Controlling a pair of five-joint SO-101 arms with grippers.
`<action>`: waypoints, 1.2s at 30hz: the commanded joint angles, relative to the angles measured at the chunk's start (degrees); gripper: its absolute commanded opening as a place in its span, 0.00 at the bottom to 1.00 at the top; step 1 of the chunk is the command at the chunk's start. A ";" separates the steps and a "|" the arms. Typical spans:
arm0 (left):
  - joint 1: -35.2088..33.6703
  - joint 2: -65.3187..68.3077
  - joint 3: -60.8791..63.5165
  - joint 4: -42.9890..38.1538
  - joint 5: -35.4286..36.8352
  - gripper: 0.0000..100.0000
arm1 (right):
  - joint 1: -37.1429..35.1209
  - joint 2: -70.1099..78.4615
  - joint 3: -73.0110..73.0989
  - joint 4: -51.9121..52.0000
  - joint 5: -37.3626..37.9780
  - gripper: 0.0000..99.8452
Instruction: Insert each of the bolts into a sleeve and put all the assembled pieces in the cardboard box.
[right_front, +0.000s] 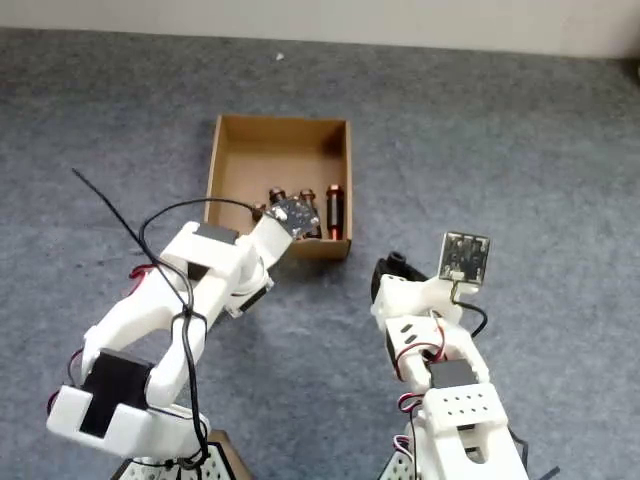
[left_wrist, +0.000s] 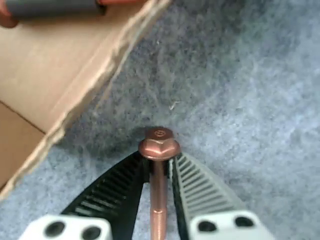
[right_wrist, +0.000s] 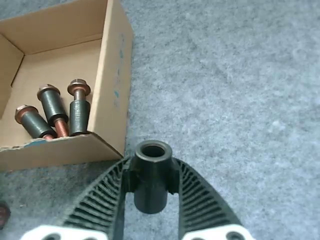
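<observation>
While the left fingers (left_wrist: 186, 172) are clamped on the shank of a copper bolt (left_wrist: 159, 146), its flanged hex head stands just past their tips, over the grey worktop (left_wrist: 250, 75). Beyond the tips and off to one side runs the rim of the cardboard box (left_wrist: 75, 70), and farther in lies part of a dark sleeve with a copper end (left_wrist: 50, 7). The right fingers (right_wrist: 187, 182) are closed on a black sleeve (right_wrist: 150, 192), gripping it on both sides, with its open bore facing up toward the wrist camera just ahead of the tips. Past these fingers and to one side sits the box, its near corner close by. Four assembled pieces lie side by side inside it against the near wall: one (right_wrist: 79, 112) next to the side wall, a second (right_wrist: 52, 107), a third and a fourth. From above, the left fingers sit at the box's near wall, and the right fingers are apart from it.
</observation>
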 joint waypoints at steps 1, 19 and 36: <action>0.75 0.40 -2.24 0.44 0.44 0.00 | 0.22 -1.54 -0.48 -1.27 0.97 0.00; 1.10 -37.32 9.27 -2.55 11.96 0.01 | 0.48 -1.63 -0.48 -1.27 0.97 0.00; 1.54 -73.10 16.57 -3.52 29.27 0.01 | 0.22 -19.38 5.76 0.92 0.97 0.00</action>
